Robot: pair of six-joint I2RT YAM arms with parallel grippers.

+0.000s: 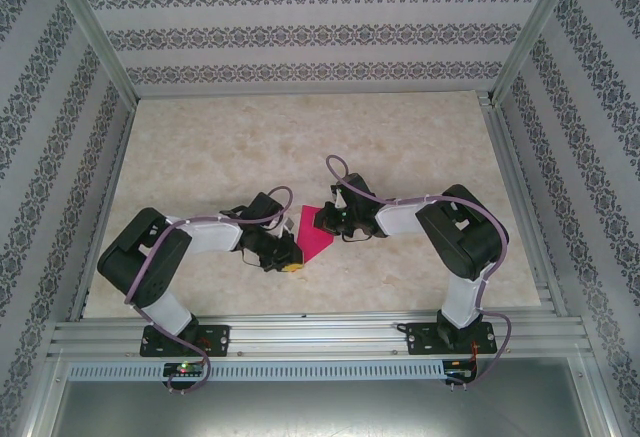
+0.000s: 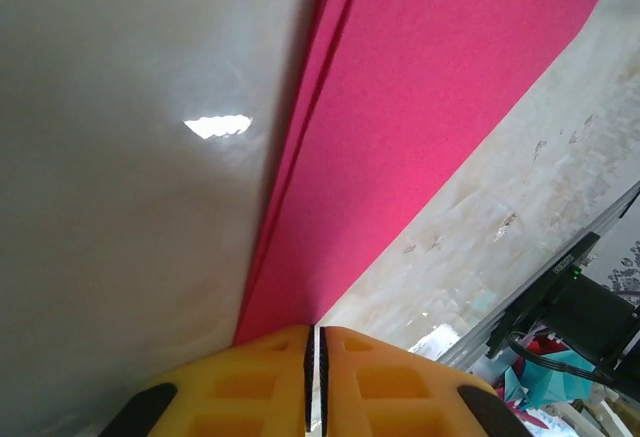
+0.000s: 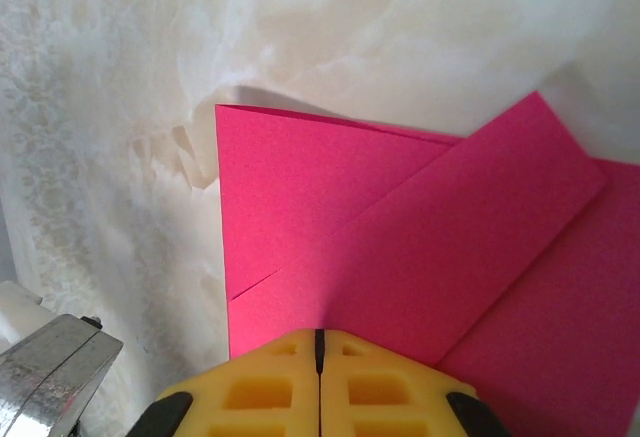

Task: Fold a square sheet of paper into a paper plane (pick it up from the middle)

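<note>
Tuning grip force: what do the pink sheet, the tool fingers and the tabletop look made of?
Pink sheet: thin matte paper, holding sharp creases.
Right tool's fingers: yellow, matte, moulded with recessed pockets; probably plastic or rubber.
Tabletop: glossy beige marble-pattern surface, with light glare; likely laminate.

Magenta paper (image 3: pixel 400 257); yellow fingers (image 3: pixel 370 357); cream marbled table (image 1: pixel 300 147); grey floral-striped walls (image 1: pixel 300 17).

Table (image 1: pixel 300 147): pale cream marble-look top, one bright glare patch (image 2: pixel 218 125). Walls (image 1: pixel 300 32): white, banded with grey damask stripes, on three sides. Frame posts (image 1: pixel 95 32) and near-edge rail (image 1: pixel 320 337): bare aluminium.
</note>
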